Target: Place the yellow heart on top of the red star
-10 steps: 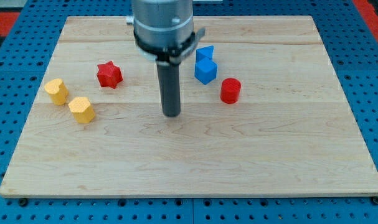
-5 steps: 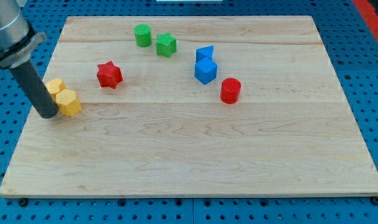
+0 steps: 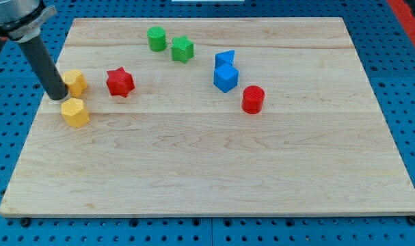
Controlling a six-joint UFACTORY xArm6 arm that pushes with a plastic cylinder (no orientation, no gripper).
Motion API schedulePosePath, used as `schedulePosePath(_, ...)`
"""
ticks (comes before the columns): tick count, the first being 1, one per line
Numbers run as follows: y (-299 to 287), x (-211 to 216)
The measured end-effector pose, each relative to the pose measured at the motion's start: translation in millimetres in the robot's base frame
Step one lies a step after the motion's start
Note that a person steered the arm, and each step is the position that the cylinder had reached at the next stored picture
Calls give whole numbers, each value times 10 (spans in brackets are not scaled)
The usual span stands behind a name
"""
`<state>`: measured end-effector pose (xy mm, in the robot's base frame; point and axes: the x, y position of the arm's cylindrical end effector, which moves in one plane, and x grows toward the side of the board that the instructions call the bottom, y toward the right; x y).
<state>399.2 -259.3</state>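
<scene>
The yellow heart (image 3: 75, 82) lies at the board's left, a short gap left of the red star (image 3: 119, 82). My tip (image 3: 57, 96) stands on the board right against the heart's left side. A second yellow block, a hexagon (image 3: 75, 112), lies just below the heart and to the lower right of my tip.
A green cylinder (image 3: 156, 38) and a green star (image 3: 182, 49) sit near the view's top. A blue triangle (image 3: 225, 59) and a blue cube (image 3: 225, 77) touch right of centre, with a red cylinder (image 3: 253, 99) beyond. The board's left edge (image 3: 39, 116) is close.
My tip swung from the board's centre to the far left, then moved up. The yellow heart slid right and up toward the red star. The hexagon was nudged left earlier.
</scene>
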Motion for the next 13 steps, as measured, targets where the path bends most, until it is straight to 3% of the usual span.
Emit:
schedulePosePath(3, -397, -12)
schedulePosePath(4, -275, -117)
schedulePosePath(5, 214, -217)
schedulePosePath(7, 364, -38)
schedulePosePath(9, 843, -561)
schedulePosePath(13, 596, -778)
